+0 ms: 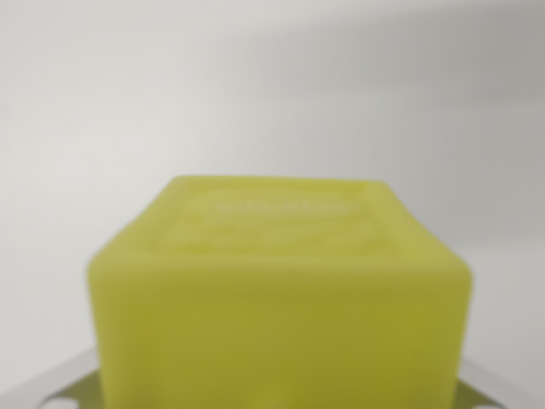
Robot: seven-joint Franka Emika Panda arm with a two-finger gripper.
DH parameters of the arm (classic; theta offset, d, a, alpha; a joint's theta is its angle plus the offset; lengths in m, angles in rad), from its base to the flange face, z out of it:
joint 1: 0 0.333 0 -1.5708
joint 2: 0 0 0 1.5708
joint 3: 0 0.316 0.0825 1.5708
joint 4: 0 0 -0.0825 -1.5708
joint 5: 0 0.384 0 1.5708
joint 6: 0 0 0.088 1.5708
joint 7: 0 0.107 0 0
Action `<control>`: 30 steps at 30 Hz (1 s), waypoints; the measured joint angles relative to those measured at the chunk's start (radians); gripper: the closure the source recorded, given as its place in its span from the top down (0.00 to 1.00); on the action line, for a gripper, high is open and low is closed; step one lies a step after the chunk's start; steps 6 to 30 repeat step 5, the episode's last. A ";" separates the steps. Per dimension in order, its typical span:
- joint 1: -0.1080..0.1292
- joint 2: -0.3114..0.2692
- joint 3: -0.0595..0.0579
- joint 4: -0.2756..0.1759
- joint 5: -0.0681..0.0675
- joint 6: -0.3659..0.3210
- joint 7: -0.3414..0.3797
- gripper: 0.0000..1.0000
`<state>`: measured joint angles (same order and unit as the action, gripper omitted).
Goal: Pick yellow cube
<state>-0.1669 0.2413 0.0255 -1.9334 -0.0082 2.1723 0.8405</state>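
Wrist view: one yellow cube, blurred and close (faint raised lettering on top), against a pale surface; the gripper's state cannot be told.

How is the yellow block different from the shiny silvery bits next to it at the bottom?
The yellow cube is big and fills the middle of the wrist view; the silvery parts only peek out at the bottom corners. The cube is bright yellow with a faint raised pattern on its top face; the parts are pale grey and plain. Both look blurry, so what the parts are is unclear.
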 joint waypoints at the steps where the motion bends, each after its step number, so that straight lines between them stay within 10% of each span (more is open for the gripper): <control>1: 0.000 0.000 0.000 0.000 0.000 0.000 0.000 0.00; 30: 0.000 0.000 0.000 0.000 0.000 0.000 0.000 0.00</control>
